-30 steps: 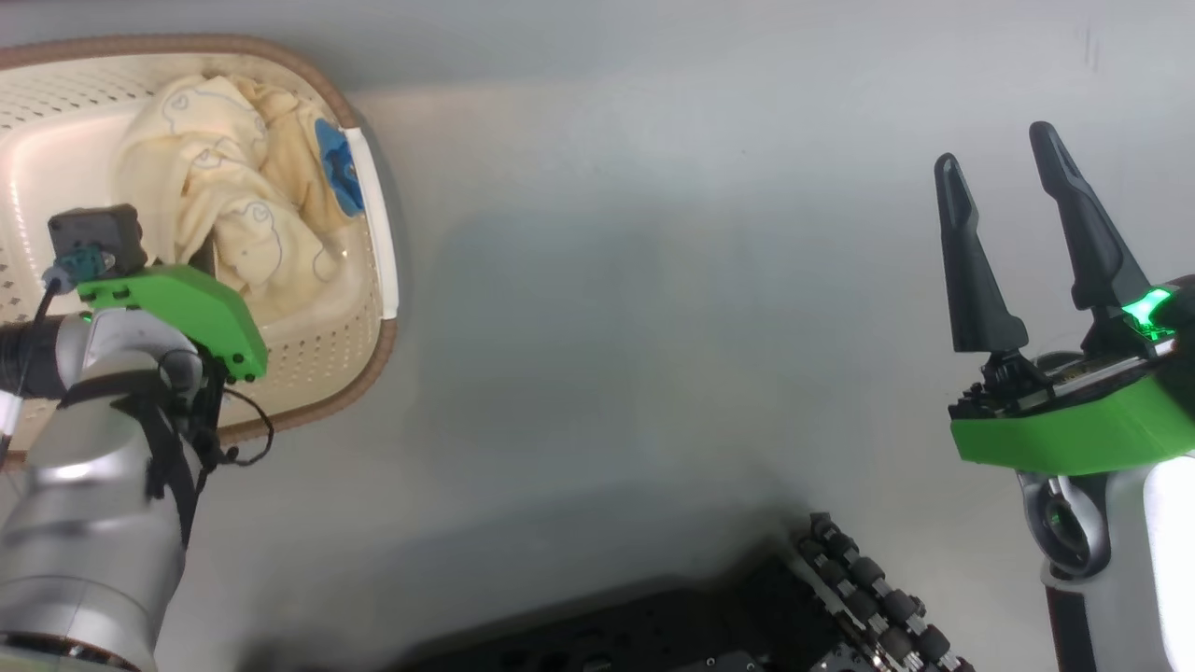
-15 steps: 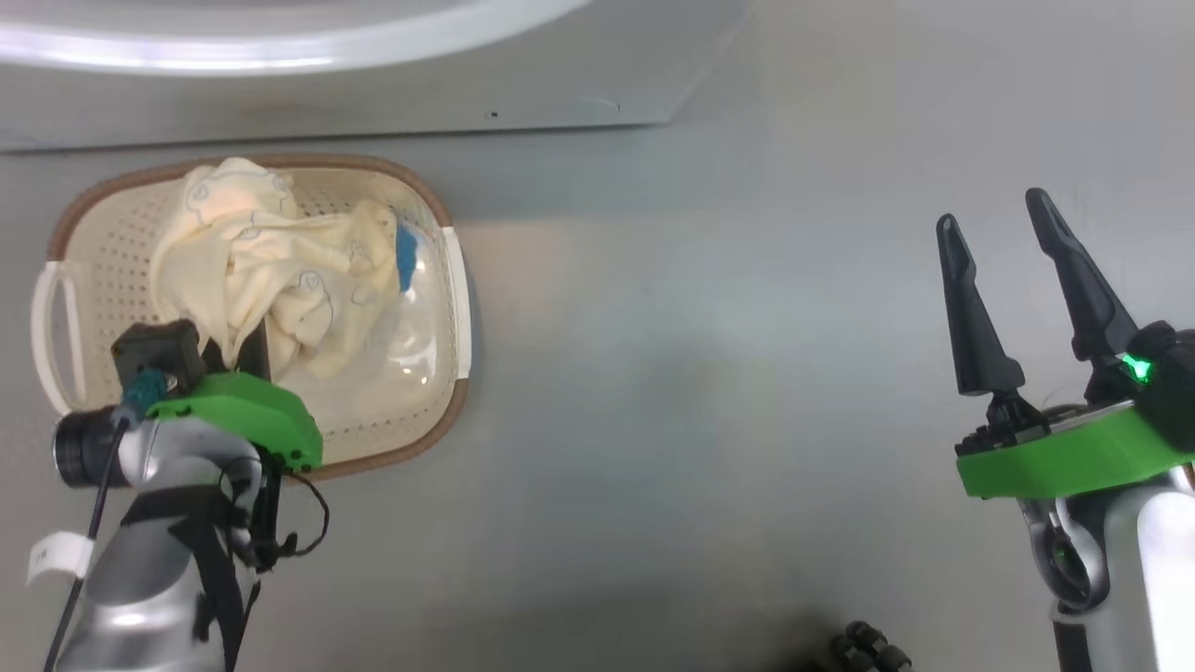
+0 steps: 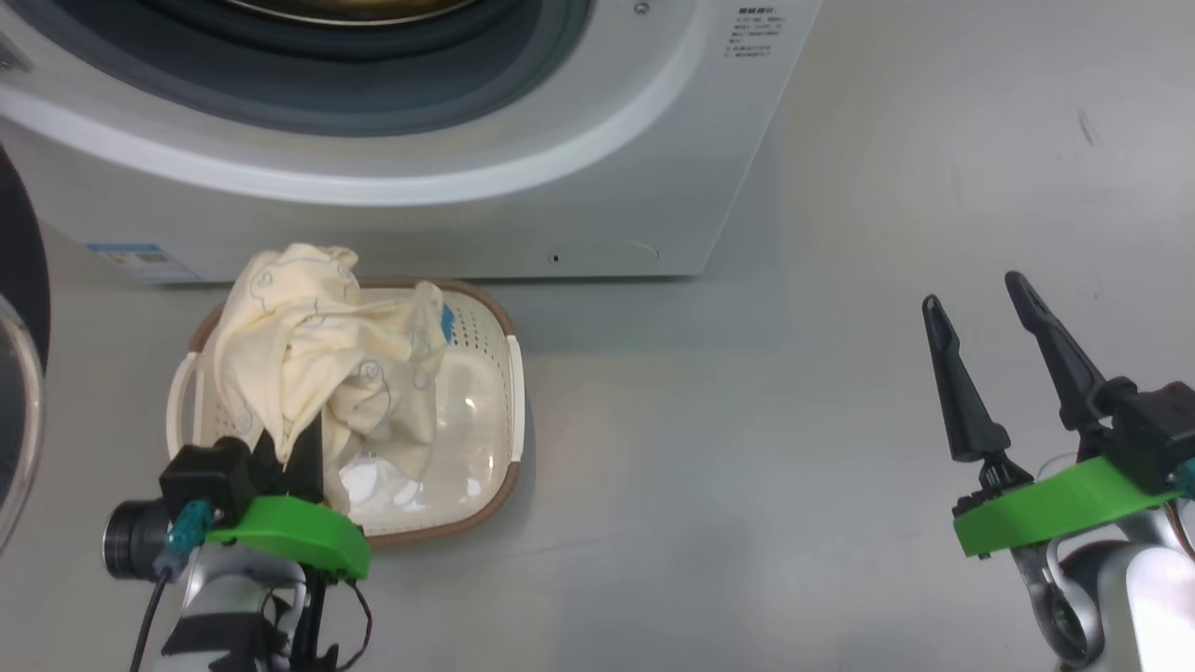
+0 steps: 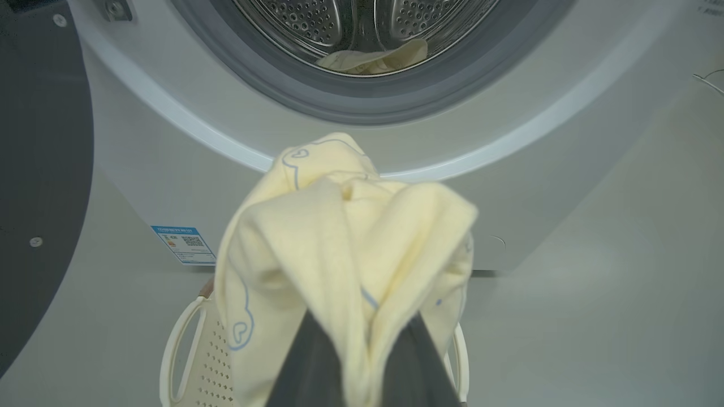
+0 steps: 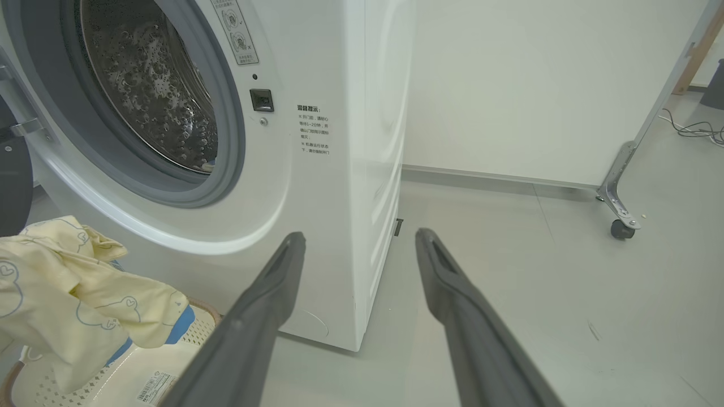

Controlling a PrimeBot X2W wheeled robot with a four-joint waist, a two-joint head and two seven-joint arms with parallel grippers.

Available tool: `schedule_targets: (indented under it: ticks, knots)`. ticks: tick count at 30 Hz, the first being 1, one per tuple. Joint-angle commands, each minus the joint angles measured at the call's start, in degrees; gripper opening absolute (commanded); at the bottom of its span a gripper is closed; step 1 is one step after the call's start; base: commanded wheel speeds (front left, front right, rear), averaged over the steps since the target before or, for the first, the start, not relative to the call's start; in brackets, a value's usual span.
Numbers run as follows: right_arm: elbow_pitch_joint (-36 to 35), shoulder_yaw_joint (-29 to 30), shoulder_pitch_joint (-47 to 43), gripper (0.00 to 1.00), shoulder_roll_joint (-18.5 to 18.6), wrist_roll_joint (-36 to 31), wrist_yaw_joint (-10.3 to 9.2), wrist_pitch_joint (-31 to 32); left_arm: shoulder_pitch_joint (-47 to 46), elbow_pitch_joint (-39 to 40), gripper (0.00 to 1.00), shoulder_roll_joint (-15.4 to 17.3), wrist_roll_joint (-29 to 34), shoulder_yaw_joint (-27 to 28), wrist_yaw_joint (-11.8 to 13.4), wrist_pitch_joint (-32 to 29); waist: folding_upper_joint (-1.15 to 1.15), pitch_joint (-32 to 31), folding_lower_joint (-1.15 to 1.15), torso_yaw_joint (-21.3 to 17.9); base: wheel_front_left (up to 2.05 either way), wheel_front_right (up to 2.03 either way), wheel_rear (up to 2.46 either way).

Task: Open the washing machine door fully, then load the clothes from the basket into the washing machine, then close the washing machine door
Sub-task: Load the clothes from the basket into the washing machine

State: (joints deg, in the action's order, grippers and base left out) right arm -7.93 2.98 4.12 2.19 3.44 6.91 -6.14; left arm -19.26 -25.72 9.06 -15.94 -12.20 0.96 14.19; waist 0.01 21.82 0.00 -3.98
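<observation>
My left claw [image 4: 365, 316] is clamped shut on the clothes [image 4: 339, 237]. The open washing machine [image 4: 186, 141] sits at twelve o'clock, dead ahead of it.

left arm [image 3: 233, 597], at basket [image 3: 516, 411]: silver, green plate [image 3: 289, 541], black camera box [image 3: 205, 471], teal plug [image 3: 187, 541], black cable [image 3: 149, 607] | right arm [image 3: 1139, 597], well right of basket: pale, green plate [image 3: 1055, 509], two dark tapered fingers [image 3: 962, 411]

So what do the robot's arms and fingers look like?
Each shiny silver arm ends in a bright green plastic wrist plate. The right gripper has two long, pointy black fingers. The left wrist carries a small black camera box with a teal plug and thin black cables.
</observation>
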Motion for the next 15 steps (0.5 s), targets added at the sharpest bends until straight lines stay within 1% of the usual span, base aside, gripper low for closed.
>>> schedule_targets:
  ticks: [1,7,15]
  knots:
    - [-1.59,-0.84,-0.79,1.0,0.68,-0.4,0.58,0.38,0.65,2.73,0.0,0.85,0.74,2.36,-0.38,0.8,-0.01,-3.98,0.0,1.35,0.0,0.0,0.0]
    - [-1.25,-0.94,-3.46,1.0,0.69,-0.35,0.58,1.5,5.58,5.53,0.0,0.24,2.04,3.28,-0.99,0.81,-0.01,-9.96,0.0,2.02,0.0,0.0,0.0]
    - [-1.58,-1.38,-6.05,1.0,0.76,-0.28,0.58,2.8,9.47,8.56,0.0,0.32,3.45,3.46,-1.12,0.81,-0.01,-14.52,0.0,2.54,0.0,0.0,0.0]
